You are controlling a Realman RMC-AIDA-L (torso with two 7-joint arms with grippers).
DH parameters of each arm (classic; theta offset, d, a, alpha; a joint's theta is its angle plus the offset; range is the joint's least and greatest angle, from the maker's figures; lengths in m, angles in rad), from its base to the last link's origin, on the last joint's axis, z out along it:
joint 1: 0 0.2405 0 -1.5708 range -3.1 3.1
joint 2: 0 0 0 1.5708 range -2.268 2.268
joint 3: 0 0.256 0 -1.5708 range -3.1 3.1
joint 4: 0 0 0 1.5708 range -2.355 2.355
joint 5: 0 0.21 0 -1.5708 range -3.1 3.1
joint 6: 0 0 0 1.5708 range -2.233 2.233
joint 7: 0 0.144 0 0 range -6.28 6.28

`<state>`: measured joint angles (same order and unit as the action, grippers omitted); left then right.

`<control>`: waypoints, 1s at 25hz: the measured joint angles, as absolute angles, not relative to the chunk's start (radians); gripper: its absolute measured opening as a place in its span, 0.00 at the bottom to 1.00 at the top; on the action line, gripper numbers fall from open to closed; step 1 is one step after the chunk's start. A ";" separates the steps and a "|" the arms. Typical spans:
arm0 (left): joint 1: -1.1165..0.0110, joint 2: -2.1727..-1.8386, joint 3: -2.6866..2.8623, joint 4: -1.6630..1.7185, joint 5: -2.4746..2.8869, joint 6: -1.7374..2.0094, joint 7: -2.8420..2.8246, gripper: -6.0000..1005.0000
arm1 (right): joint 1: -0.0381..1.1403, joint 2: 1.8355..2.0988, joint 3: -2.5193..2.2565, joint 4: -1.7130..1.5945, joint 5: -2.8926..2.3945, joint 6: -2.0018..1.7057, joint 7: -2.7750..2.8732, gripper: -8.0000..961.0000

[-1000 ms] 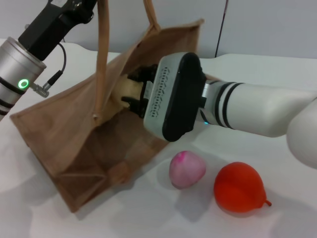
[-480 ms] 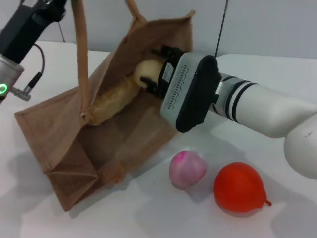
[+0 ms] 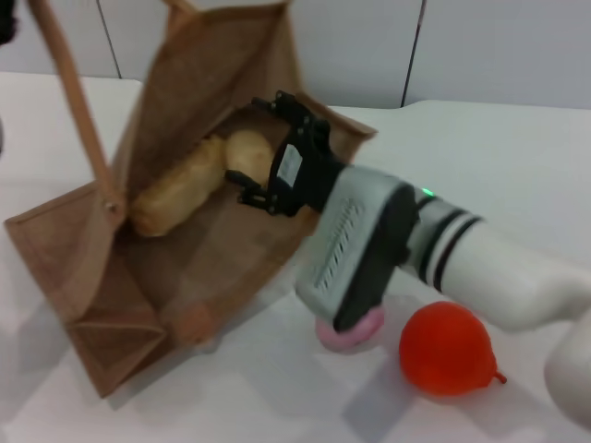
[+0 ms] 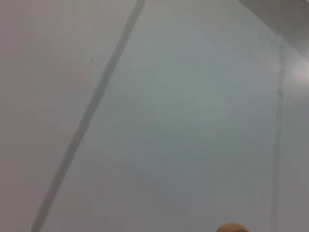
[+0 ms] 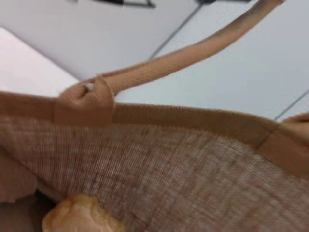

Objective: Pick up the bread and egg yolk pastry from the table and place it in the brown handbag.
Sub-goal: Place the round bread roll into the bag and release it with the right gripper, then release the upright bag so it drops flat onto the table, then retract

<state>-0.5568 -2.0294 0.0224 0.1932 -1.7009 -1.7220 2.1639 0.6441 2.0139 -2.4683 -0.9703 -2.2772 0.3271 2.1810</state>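
1. We take the brown handbag (image 3: 185, 231) as our landmark: it lies tipped on the white table (image 3: 480, 157) with its mouth toward us, one strap handle (image 3: 78, 111) pulled up and away at its far-left side.
2. Our right gripper (image 3: 261, 152) sits at the bag's mouth on its right side, fingers spread and holding nothing, just beside the egg yolk pastry (image 3: 247, 153).
3. Inside the bag we see both task items: the bread (image 3: 175, 189) lies along the inner wall, and the egg yolk pastry rests at the bread's far end, touching or nearly touching it.
4. In the right wrist view we look across the woven wall and rim of the bag, with a pale edge of food (image 5: 79, 217) low inside it.
5. Our left gripper is out of the head view, and its wrist view shows mostly a blank wall; it is nearly closed on something, and the taut strap suggests it is holding the bag open by that handle.
6. We judge the step in hand to be withdrawing the right gripper. We should back straight out of the mouth, keeping the spread fingers clear of the rim and strap so the bag does not tip.
7. Outside the bag, near its mouth, sit a pink-topped ball (image 3: 355, 334), half hidden under our right arm, and an orange-red balloon (image 3: 448, 349); both should be left alone.
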 joint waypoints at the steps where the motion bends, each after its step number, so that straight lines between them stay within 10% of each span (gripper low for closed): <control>1: -0.552 -2.029 0.022 0.193 -1.713 -1.719 2.168 0.12 | 0.620 2.014 -2.472 -0.979 -2.300 0.357 2.181 0.90; 13: -0.544 -2.035 0.035 0.150 -1.766 -1.569 2.397 0.12 | 0.419 2.013 -2.481 -0.808 -2.349 1.116 2.314 0.93; 25: -0.620 -2.037 0.052 0.055 -1.451 -1.469 2.712 0.57 | 0.436 2.017 -2.466 -0.455 -2.274 1.473 2.778 0.93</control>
